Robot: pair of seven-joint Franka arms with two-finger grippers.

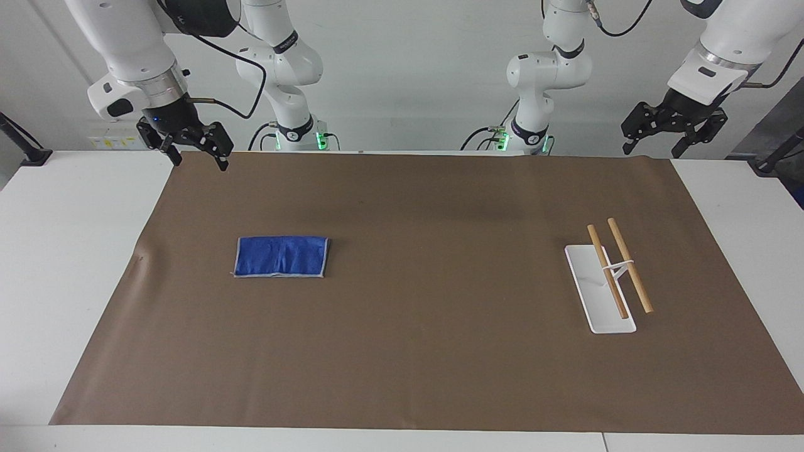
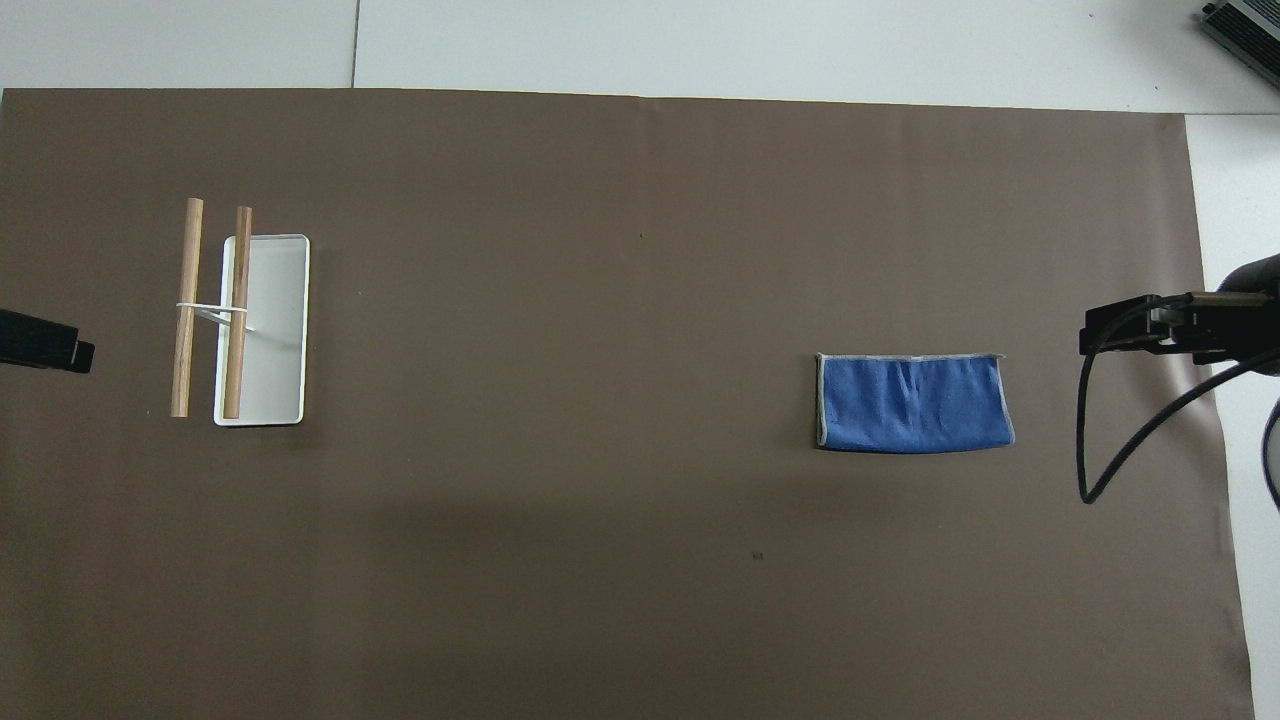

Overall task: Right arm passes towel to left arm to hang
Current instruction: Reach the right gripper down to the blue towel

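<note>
The blue towel (image 1: pixel 281 256) (image 2: pixel 912 403) lies flat and folded on the brown mat, toward the right arm's end of the table. High over the mat's edge at that end hangs my right gripper (image 1: pixel 200 157) (image 2: pixel 1110 335), open, with nothing between its fingers, well apart from the towel. My left gripper (image 1: pixel 653 145) is raised over the table's other end, open and empty, and waits there; only a black edge of the left gripper (image 2: pixel 45 345) shows in the overhead view.
A white rack with two wooden rails (image 1: pixel 619 270) (image 2: pixel 212 310) on a white base (image 2: pixel 275 330) stands on the brown mat (image 1: pixel 408 345) toward the left arm's end. A black cable (image 2: pixel 1120 440) loops off the right wrist.
</note>
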